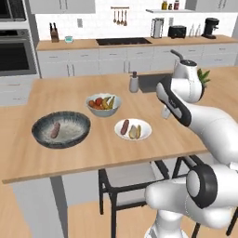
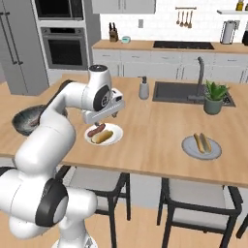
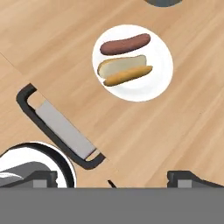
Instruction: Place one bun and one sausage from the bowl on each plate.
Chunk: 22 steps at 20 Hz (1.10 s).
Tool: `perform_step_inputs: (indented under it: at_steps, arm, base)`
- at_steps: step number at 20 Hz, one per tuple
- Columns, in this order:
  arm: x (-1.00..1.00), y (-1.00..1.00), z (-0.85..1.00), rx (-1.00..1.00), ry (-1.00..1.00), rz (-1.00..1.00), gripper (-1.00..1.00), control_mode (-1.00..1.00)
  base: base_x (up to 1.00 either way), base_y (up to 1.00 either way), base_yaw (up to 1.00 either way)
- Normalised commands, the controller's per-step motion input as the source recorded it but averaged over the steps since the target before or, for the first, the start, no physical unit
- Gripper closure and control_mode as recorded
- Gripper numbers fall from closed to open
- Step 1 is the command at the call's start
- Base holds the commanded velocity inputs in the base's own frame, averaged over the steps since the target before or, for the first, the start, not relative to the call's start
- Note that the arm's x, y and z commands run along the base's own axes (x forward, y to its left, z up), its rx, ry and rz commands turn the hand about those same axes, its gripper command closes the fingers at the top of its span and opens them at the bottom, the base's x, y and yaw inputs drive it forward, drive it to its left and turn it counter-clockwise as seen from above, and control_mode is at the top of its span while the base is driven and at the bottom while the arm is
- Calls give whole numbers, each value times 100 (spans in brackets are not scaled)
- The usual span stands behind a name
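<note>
Remaining sausage [image 1: 55, 130] lying alone inside dark bowl [image 1: 74, 118], left of fruit bowl [image 1: 103, 104] on worktop [image 1: 60, 95]. Probably light, smooth, firm, apt to roll; best pinched across the middle. White plate [image 1: 145, 126], just right of dark bowl, carrying sausage [image 3: 125, 44] and bun [image 3: 127, 75]. Grey plate [image 2: 189, 147], well beyond, near sink, holding bun [image 2: 206, 142] but apparently no sausage. Gripper [image 3: 111, 180] above worktop beside white plate, jaws spread wide, holding nothing.

Wooden counter [image 1: 69, 160] bears dark bowl [image 1: 61, 128], fruit bowl [image 1: 103, 104], white plate [image 1: 133, 129].
</note>
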Motion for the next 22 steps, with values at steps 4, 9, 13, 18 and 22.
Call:
perform_step_inputs:
  at_steps: [4, 9, 13, 18, 22]
  arm:
    - [0, 0, 0, 0, 0, 0, -100, 100]
    - [0, 0, 0, 0, 0, 0, -100, 100]
    - [0, 0, 0, 0, 0, 0, -100, 100]
    - [0, 15, 9, 0, 1, -2, -100, -100]
    - [2, 62, 38, 7, 7, -15, -100, -100]
  base:
    - [-7, 87, -15]
    - [-7, 82, -17]
    - [-9, 83, -16]
    - [-5, 68, -11]
    - [0, 0, 0]
